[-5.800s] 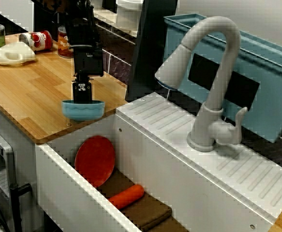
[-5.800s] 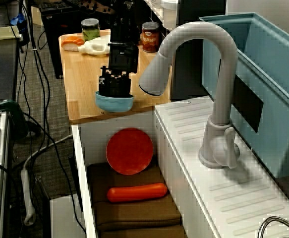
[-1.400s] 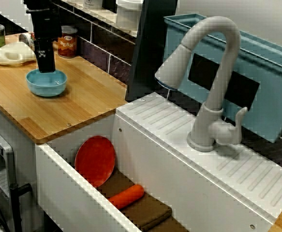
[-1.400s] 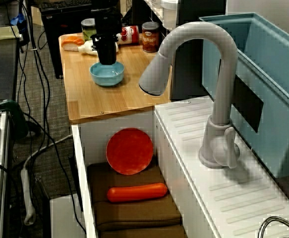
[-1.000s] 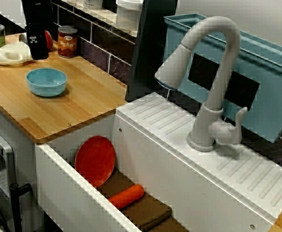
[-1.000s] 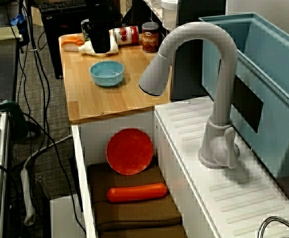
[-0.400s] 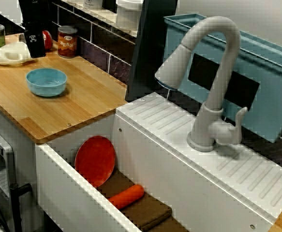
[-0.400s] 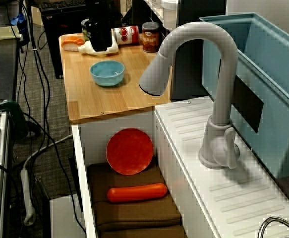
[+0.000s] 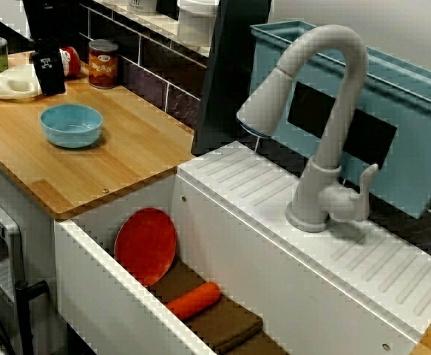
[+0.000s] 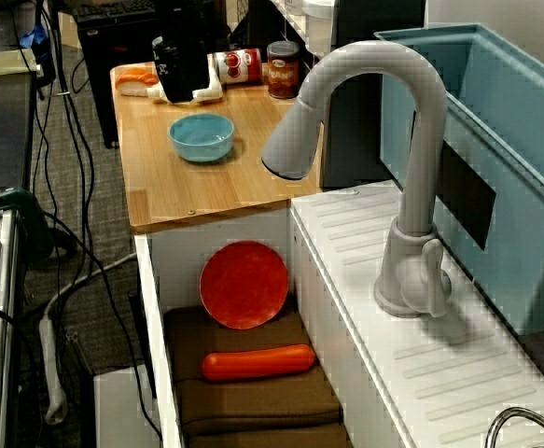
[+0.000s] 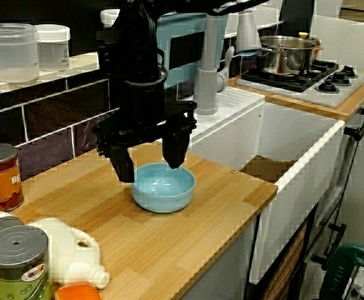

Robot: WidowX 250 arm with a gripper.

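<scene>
A light blue bowl (image 9: 71, 124) (image 10: 202, 136) (image 11: 163, 187) stands upright on the wooden counter (image 9: 119, 159). My black gripper (image 11: 148, 159) hangs above it and a little to its far side, open, its two fingers (image 11: 122, 167) wide apart with nothing between them. In the view from the front of the sink the gripper (image 9: 51, 78) is up and left of the bowl, in front of a white jug (image 9: 12, 81). In the view along the sink the gripper (image 10: 180, 84) is above the bowl's far rim.
Cans (image 9: 103, 63) (image 10: 284, 68) and the white jug (image 11: 69, 259) crowd the counter's far end. The sink (image 10: 150, 280) holds an orange plate (image 10: 244, 285) and an orange carrot-like piece (image 10: 258, 361) on brown cloth. Grey faucet (image 9: 326, 133), blue rack (image 9: 415, 126), pot (image 11: 285, 55).
The gripper carried the bowl from the counter's edge by the sink to mid-counter, let go, then rose and drifted toward the jug. The bowl stays put.
</scene>
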